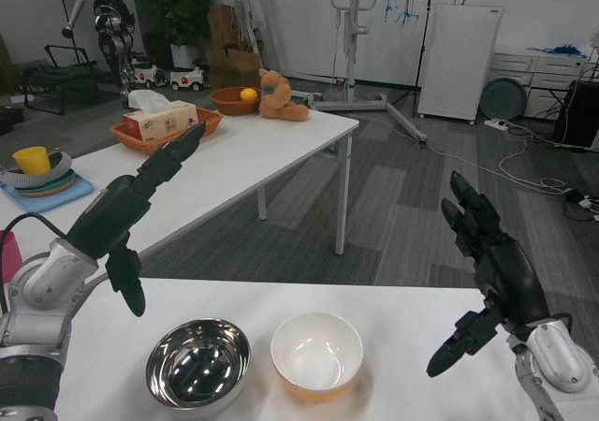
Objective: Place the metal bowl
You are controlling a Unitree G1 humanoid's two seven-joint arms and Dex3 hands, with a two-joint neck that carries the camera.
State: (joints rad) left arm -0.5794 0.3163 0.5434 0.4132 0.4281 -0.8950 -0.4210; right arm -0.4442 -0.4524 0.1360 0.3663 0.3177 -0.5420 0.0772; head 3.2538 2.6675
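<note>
The shiny metal bowl stands upright on the white table, near its front left. Just to its right is a white bowl with an orange outside. My left hand is raised above and to the left of the metal bowl, fingers stretched forward and apart, holding nothing. My right hand hovers at the table's right side, well clear of both bowls, fingers spread and empty.
A second white table stands behind, carrying an orange tray with a tissue box, a brown bowl with a yellow fruit, a stuffed toy and a yellow cup on stacked plates. Grey carpet lies between the tables.
</note>
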